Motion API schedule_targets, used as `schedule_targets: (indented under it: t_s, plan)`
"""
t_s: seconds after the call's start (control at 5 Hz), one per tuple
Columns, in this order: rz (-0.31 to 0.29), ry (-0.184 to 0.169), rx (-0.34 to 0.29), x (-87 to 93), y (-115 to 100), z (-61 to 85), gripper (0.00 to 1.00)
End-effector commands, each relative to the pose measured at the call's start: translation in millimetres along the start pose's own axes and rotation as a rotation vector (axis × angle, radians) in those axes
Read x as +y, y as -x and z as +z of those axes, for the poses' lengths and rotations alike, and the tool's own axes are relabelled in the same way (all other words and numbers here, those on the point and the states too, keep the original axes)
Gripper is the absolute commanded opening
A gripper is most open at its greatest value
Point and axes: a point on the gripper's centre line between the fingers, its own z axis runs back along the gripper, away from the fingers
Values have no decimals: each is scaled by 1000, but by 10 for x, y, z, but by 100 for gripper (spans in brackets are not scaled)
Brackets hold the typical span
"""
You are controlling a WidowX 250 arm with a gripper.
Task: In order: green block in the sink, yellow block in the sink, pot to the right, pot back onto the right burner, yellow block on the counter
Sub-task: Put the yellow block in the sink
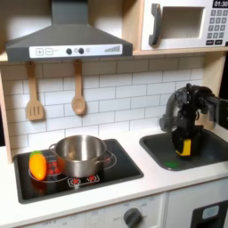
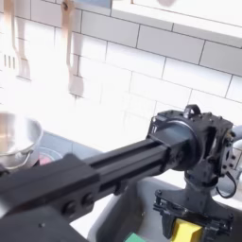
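Claw [image 1: 184, 142] down inside the sink [image 1: 158, 151], at about 3 o'clock in the first exterior view; fingers closed on the yellow block [image 1: 183, 147]. Same grip visible low in the second exterior view, near 5 o'clock: claw [image 2: 190, 223] straddling the yellow block [image 2: 186, 231] just above the basin floor. Patch of green beside it, at the sink bottom, probably the green block [image 2: 134, 236]; too little visible to confirm. Pot [image 1: 78, 153] on the cooktop, near 8 o'clock, orange toy [image 1: 36, 165] just beside it.

Judged step: either lowering the yellow block in or lifting it out; cannot tell which. If lifting: rise straight, clear the sink rim and faucet before swinging toward the surface [image 1: 151, 183]. Keep grip centred on the cube to avoid twisting.
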Motion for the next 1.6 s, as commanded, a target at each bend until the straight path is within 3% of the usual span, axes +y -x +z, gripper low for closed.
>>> schedule_targets:
  t_s: [0.0,0.2,1.0,1.4]
  plan:
    - [-27,-15,28,-64,52,-117,0]
    - [-25,-10,25,-72,53,-93,100]
    - [-6,-12,47,-28,166,12,100]
    - [16,32,-6,1,258,378,100]
